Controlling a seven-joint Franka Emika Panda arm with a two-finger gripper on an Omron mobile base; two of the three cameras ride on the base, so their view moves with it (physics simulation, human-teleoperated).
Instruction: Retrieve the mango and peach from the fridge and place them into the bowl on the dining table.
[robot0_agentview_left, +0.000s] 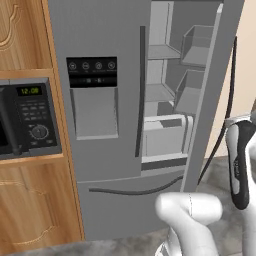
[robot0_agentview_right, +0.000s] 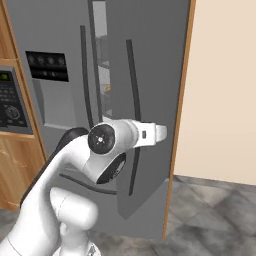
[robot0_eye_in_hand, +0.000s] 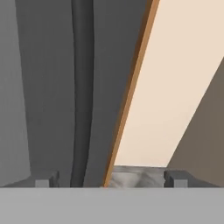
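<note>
The grey fridge (robot0_agentview_left: 100, 30) has its left door shut and its right door (robot0_agentview_left: 220, 75) swung open, baring pale shelves (robot0_agentview_left: 160, 92) and door bins. In the right base view, a tiny yellow-orange speck (robot0_agentview_right: 107, 88) shows through the door gap. It is too small to tell whether it is the mango or the peach. My gripper (robot0_eye_in_hand: 110, 180) is open, its tips wide apart. The door's dark bar handle (robot0_eye_in_hand: 82, 87) runs up between them, closer to the left tip. My white hand (robot0_agentview_right: 159, 132) sits in front of that handle (robot0_agentview_right: 134, 75). The bowl and dining table are out of view.
A black microwave (robot0_agentview_left: 30, 120) sits in wooden cabinets (robot0_agentview_left: 25, 35) left of the fridge. Below the doors is the freezer drawer with a curved handle (robot0_agentview_left: 135, 191). A beige wall (robot0_agentview_right: 225, 90) stands right of the open door, over a grey stone floor (robot0_agentview_right: 215, 210).
</note>
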